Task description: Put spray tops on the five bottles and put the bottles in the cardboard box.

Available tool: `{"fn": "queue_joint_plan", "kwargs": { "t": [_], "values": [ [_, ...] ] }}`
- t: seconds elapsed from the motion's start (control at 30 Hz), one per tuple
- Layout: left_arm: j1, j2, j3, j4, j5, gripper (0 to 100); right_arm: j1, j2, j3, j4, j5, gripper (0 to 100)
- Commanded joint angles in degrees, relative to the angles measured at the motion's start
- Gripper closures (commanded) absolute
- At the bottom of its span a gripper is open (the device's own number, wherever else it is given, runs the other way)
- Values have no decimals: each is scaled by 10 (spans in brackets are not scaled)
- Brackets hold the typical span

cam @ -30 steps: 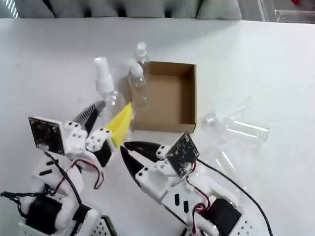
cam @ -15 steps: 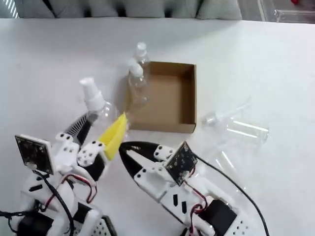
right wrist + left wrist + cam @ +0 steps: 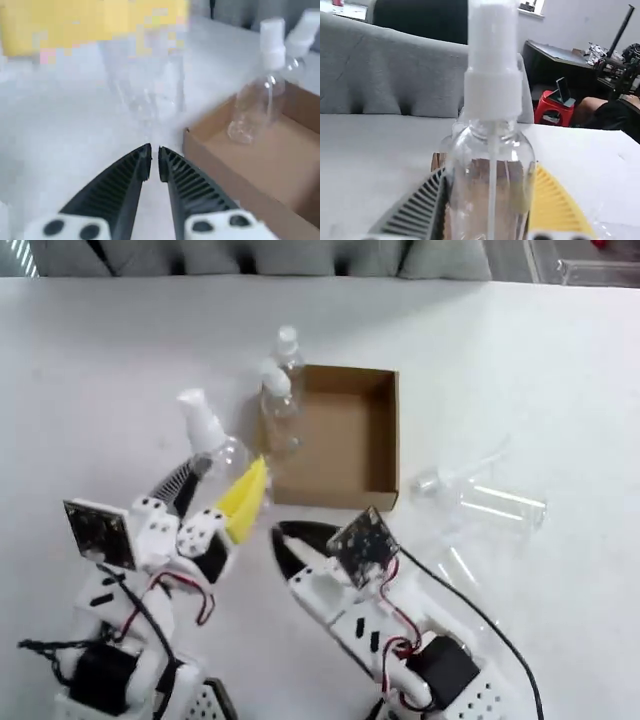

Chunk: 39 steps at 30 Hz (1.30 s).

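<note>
My left gripper (image 3: 222,472) is shut on a clear bottle (image 3: 222,448) with a white spray top (image 3: 197,410), held upright just left of the cardboard box (image 3: 392,435). In the left wrist view the bottle (image 3: 490,190) stands between the grey finger (image 3: 415,215) and the yellow finger (image 3: 555,210). Two more capped bottles (image 3: 278,400) (image 3: 288,344) stand at the box's left wall; in the right wrist view one (image 3: 257,102) is inside the box (image 3: 260,165). My right gripper (image 3: 285,537) is shut and holds nothing, near the box's front-left corner, its black fingertips (image 3: 146,159) low over the table.
Loose clear bottles (image 3: 508,506) and a spray top (image 3: 432,481) lie on the white table right of the box. Both arm bases crowd the near edge. A grey sofa (image 3: 380,75) stands beyond the far side.
The left arm drew the bottle back toward the near left, then moved it slightly back toward the box. The right gripper shifted a little to the right and back.
</note>
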State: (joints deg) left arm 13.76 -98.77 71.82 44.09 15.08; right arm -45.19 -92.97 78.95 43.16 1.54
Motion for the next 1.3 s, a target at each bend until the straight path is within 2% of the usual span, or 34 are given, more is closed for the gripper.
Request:
{"fn": "queue_joint_plan", "kwargs": {
  "t": [0.0,0.13,0.27,0.5,0.73,1.0,1.27],
  "values": [
    [-31,-5,48,-113,3,980,90,-33,29,28,9,984],
    [-32,-5,72,-154,-4,980,144,-61,84,28,9,984],
    [-31,12,84,-188,-41,980,172,-97,118,28,4,984],
    [-36,207,48,-289,-51,980,193,-100,178,-18,4,984],
    [-31,331,39,-396,-50,980,313,-98,179,-5,9,984],
    [-25,386,92,-525,-55,980,315,-98,179,0,9,984],
    [-15,454,91,-600,-50,980,291,-98,179,10,9,984]
  ]
}}
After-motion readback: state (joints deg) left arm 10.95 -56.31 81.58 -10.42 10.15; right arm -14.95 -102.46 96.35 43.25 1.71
